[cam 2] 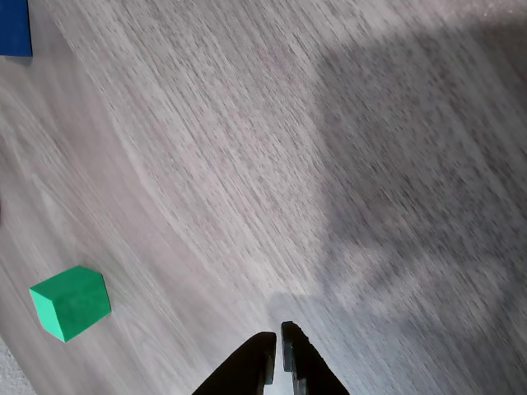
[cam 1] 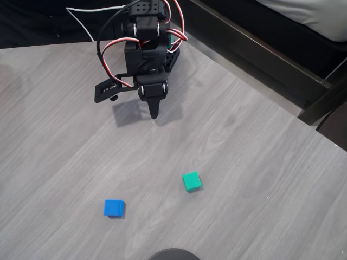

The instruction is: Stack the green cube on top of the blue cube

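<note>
The gripper [cam 2: 277,346] holds nothing and its 2 jaws are pressed together, almost touching. The green cube [cam 2: 72,302] lies on the table [cam 1: 244,162], left of the jaws in the wrist view and well apart from them. The blue cube [cam 1: 114,208] lies further away. If the jaws come straight down without spreading, they will not touch the green cube. The overhead view shows both cubes whole and apart; the wrist view cuts the blue one at its corner.

The table [cam 1: 244,162] looks like grey wood-grain laminate, smooth and matt. Both the green cube [cam 1: 191,181] and blue cube [cam 1: 114,207] are matt. The gripper [cam 2: 277,350] seems black matt plastic.
</note>
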